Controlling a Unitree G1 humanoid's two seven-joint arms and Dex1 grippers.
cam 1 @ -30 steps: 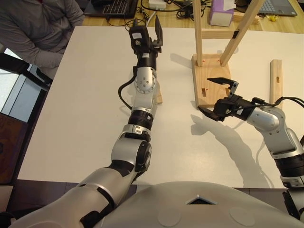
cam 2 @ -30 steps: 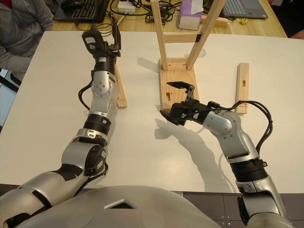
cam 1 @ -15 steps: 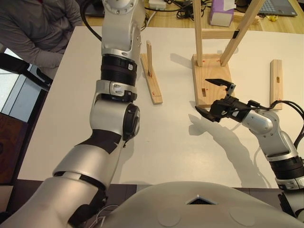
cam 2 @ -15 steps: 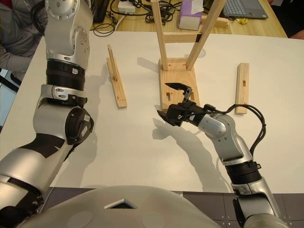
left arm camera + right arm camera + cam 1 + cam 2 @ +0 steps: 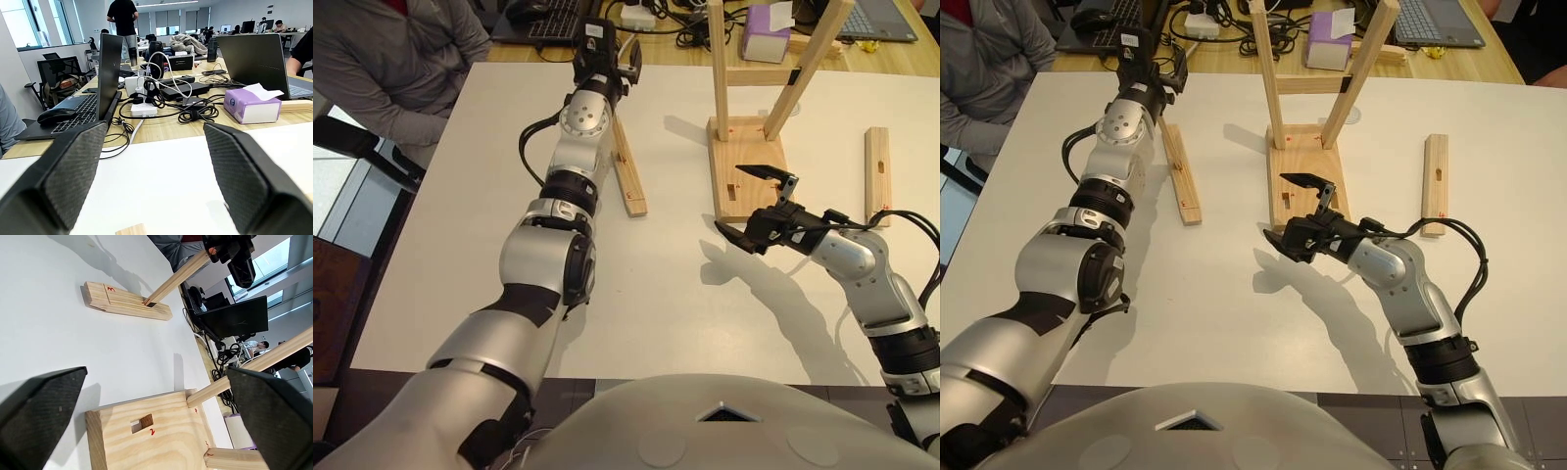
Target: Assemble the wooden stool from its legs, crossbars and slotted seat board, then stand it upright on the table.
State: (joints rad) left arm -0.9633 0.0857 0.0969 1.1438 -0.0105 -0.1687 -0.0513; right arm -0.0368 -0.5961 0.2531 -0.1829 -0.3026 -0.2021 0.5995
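A wide slotted board [image 5: 749, 162] lies flat at the table's middle with two legs [image 5: 719, 59] standing up from it, joined by a crossbar [image 5: 759, 70]. My right gripper [image 5: 734, 199] hovers open at that board's near edge, nothing between its fingers. A narrow slotted board [image 5: 628, 181] lies to the left with one leg [image 5: 176, 276] rising from it. My left gripper [image 5: 619, 61] is open at that leg's top, the leg's tip [image 5: 129, 229] just between the fingers [image 5: 73, 171]. The left arm leaves most of the leg in sight in the head views.
Another narrow slotted piece [image 5: 876, 162] lies at the right of the table. Behind the far edge are a purple tissue box [image 5: 766, 20], cables and laptops. A seated person [image 5: 391, 49] is at the far left corner. Bare white tabletop [image 5: 636, 294] stretches toward me.
My left arm swung up high half a second ago, baring the upright leg, and has come back down with its gripper at the leg's top. The right gripper edged slightly left.
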